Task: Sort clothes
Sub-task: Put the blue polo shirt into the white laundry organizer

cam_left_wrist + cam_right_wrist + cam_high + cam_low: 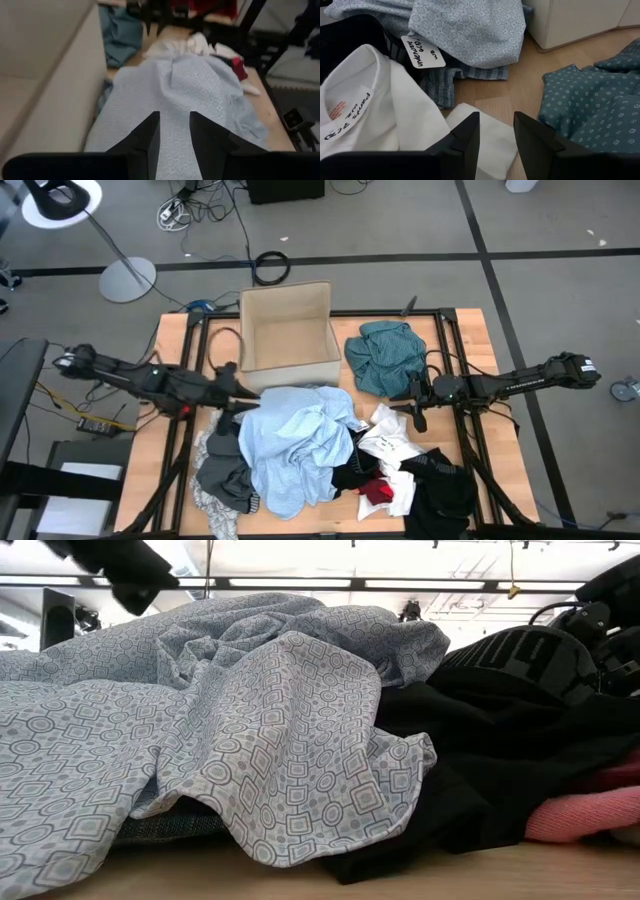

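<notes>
A heap of clothes lies on the table's near half. On top is a light blue patterned shirt [290, 445] [190, 95]. Grey pieces [220, 470] lie at its left; white [390, 445] [380, 110], red [378, 492] and black [440, 490] pieces at its right. A teal garment [385, 355] [595, 110] lies apart, right of the box. My left gripper [250, 392] [174, 117] is open above the shirt's far edge, next to the box. My right gripper [415, 415] [496, 117] is open over the white piece's edge, between it and the teal garment.
A tan cardboard box [290, 335] stands open at the table's far middle, close to my left gripper. A blue-striped piece [445, 82] peeks out under the shirt. Bare wood [520, 85] shows between the heap and the teal garment. The table's frame rails [445, 330] run along the sides.
</notes>
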Controlling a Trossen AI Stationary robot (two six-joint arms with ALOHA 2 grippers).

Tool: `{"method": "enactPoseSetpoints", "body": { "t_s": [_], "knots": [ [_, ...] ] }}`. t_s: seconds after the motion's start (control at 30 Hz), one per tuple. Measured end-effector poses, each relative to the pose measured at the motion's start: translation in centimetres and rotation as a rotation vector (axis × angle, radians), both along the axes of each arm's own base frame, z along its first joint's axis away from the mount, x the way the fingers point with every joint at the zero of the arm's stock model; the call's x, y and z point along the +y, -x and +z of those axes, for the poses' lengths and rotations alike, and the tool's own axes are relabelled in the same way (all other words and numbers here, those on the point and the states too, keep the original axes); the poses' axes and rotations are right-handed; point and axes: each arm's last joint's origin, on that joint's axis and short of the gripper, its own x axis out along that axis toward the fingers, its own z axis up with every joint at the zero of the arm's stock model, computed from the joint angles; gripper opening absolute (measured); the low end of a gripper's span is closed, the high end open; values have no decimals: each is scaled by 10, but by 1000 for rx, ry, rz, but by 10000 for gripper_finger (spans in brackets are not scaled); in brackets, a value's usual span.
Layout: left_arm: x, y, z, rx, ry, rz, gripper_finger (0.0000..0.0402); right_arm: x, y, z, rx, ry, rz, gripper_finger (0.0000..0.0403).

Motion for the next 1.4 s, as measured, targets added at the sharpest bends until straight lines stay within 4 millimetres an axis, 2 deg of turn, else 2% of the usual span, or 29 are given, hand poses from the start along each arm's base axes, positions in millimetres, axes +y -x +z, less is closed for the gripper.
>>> {"method": "enactPoseSetpoints", "body": {
  "t_s": [0.13, 0.3, 0.43, 0.63, 0.87, 1.1, 1.4],
  "knots": [
    [-11, -28, 11, 45, -8, -77, 110, 0, 0, 0, 0, 0, 0, 123],
    [-25, -60, 14, 68, 19, -214, 110, 0, 0, 0, 0, 0, 0, 122],
    [-29, -80, 20, 57, 47, -192, 111, 0, 0, 0, 0, 0, 0, 123],
    [-21, -98, 23, 86, 119, -99, 125, 0, 0, 0, 0, 0, 0, 122],
    [-17, -108, 11, 155, 159, -61, 156, 0, 0, 0, -1, 0, 0, 123],
    [-25, -109, -4, 277, 210, -41, 157, 0, 0, 0, -3, 0, 0, 122],
    [-32, -101, -12, 369, 213, 21, 156, 0, -1, 1, -16, -1, 0, 122]
  ]
}}
